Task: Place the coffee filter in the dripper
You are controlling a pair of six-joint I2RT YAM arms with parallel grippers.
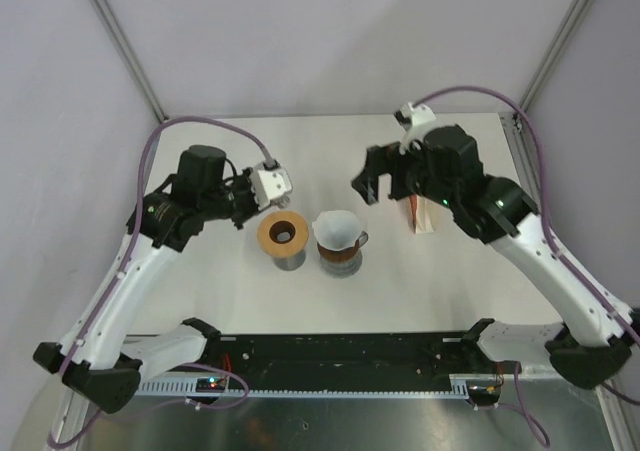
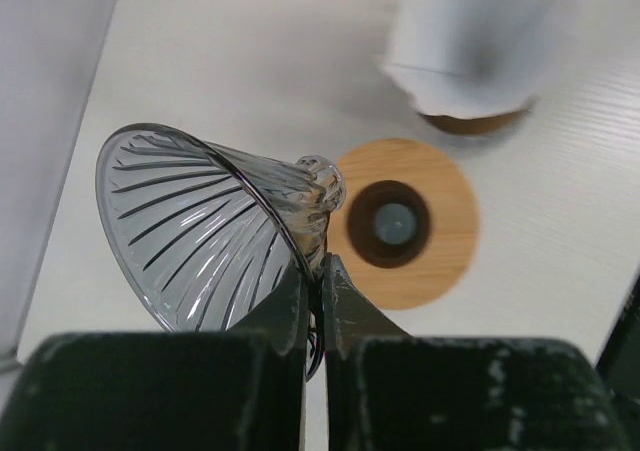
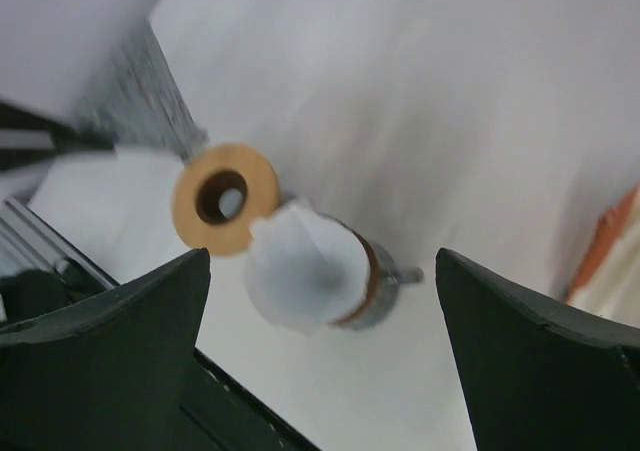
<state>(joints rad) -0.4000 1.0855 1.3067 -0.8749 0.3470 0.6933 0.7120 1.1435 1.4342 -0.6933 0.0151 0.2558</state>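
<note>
Got the left gripper (image 2: 318, 271) pinched tight on the glass dripper (image 2: 200, 221), jaws together on the thin wall at its wide rim, cone tipped on its side with the wide mouth off to the left of the fingers. Just past the jaw tips, lower down, a wooden ring (image 2: 440, 221) with a dark hole in the middle; can't tell from here what it sits on. Further out from those jaws and a bit right, the white paper filter (image 2: 470, 41), blurry in the left wrist view, pale table (image 2: 250, 51) all around. Over at the right gripper (image 1: 373, 187): jaws spread wide, nothing between them, hanging above the table. Straight below the gap, that same filter, sitting open in the top of a cup (image 3: 372, 289) with a brown band and a little handle. So filter in the cup, not in the dripper. Wooden ring just beside the cup, toward the finger on the left side of the right wrist view. Off past the other finger, an orange and white box (image 3: 600, 246), only an edge of it showing there.
</note>
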